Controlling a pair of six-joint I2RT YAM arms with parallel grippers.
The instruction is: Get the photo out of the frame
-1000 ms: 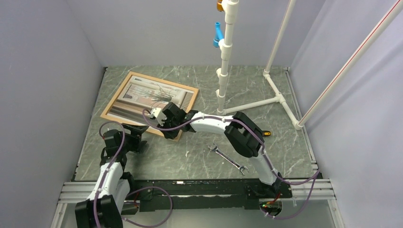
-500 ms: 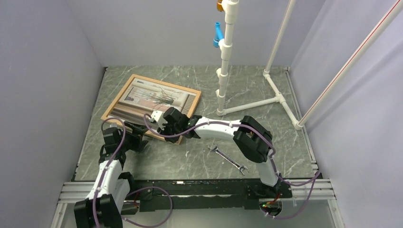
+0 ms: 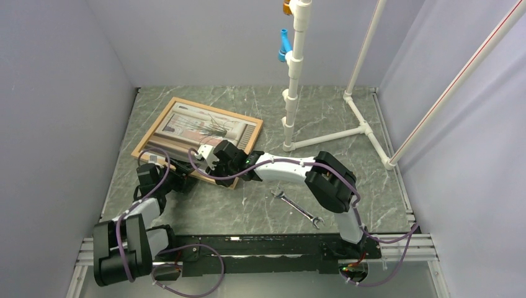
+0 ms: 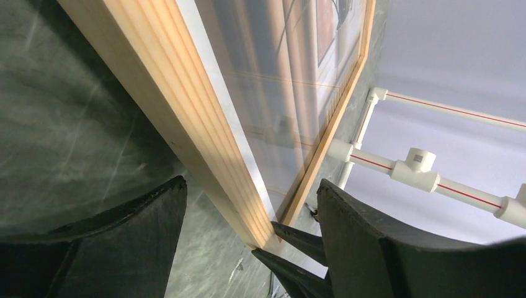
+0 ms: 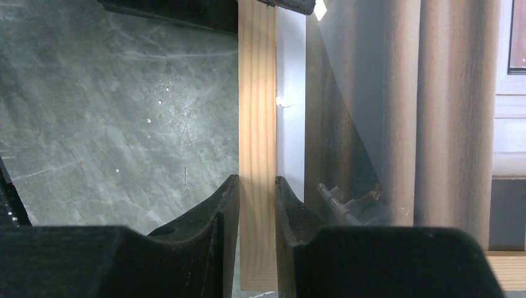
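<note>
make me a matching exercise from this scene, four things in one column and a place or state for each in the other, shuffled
Things
1. right gripper
2. left gripper
3. wrench
4. blue fitting

Places and states
a. up on the white post
b. jaws open, either side of the frame edge
c. lying flat on the table
d. jaws shut on a frame strip

Pairs: 1-d, 2-b, 3-c, 4-a

Two grippers — left gripper (image 4: pixel 248 192), right gripper (image 5: pixel 257 186); one frame (image 3: pixel 218 109), one photo (image 3: pixel 198 127), one wrench (image 3: pixel 298 208) to the right gripper's right, one pipe stand (image 3: pixel 291 94) beyond.
</note>
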